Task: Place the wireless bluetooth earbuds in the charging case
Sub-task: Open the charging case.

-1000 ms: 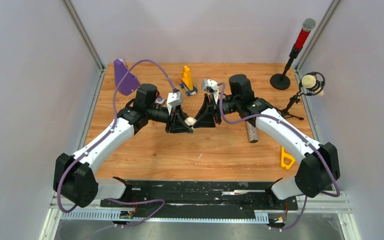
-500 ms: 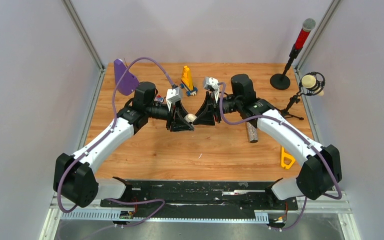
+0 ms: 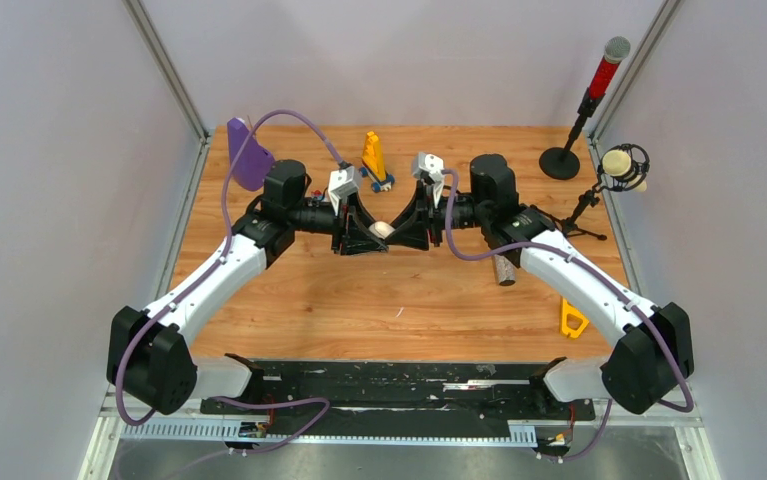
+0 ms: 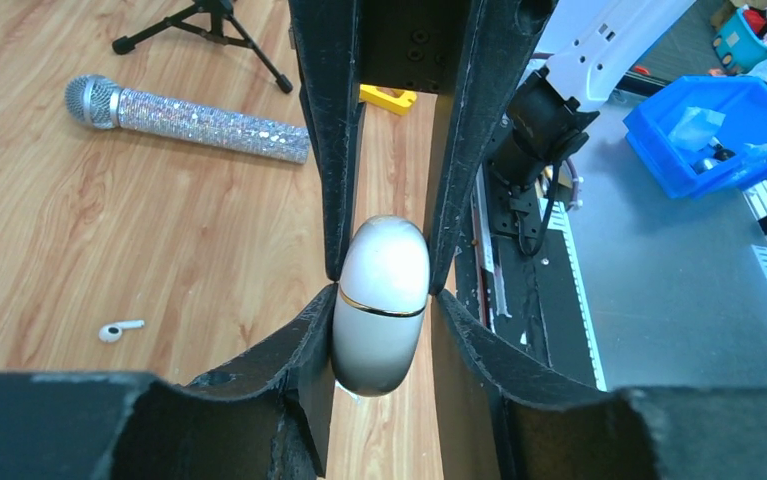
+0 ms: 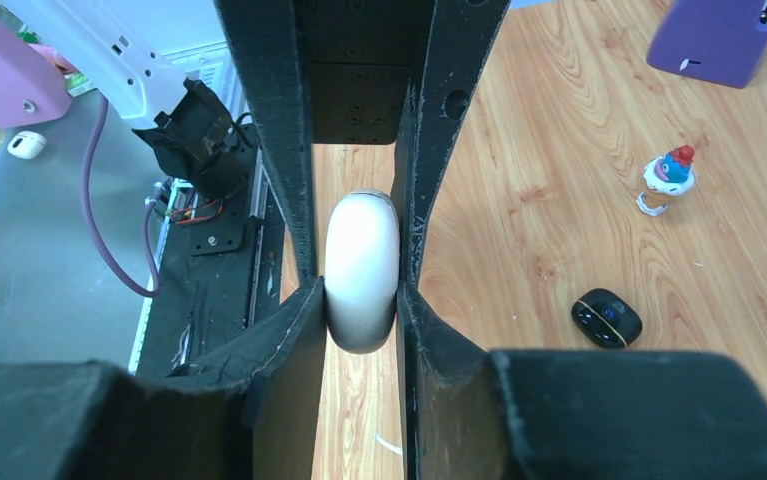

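Observation:
A white pebble-shaped charging case [image 3: 383, 229] with a gold seam, lid closed, hangs above the table between both grippers. My left gripper [image 3: 372, 236] is slightly open around one end of it, closing, and my right gripper [image 3: 397, 231] clamps the other. In the left wrist view the case [image 4: 380, 335] sits between my left gripper's [image 4: 383, 298] near fingers, with the right gripper's fingers above. In the right wrist view my right gripper [image 5: 360, 288] pinches the case [image 5: 361, 245]. One white earbud [image 4: 119, 329] lies on the wood. A closed black case [image 5: 606, 317] lies on the table. Black buds are not in view.
A glitter microphone [image 3: 502, 268] lies right of centre. A red microphone on a stand [image 3: 599, 80] and a small tripod mic [image 3: 621, 168] stand back right. A purple block [image 3: 249, 155], an orange toy [image 3: 374, 160], a yellow piece [image 3: 571, 318] and a white sliver [image 3: 397, 312] also lie about.
Both grippers, still with the white case between them, have moved together toward the back of the table and risen slightly. The arms have stretched out further.

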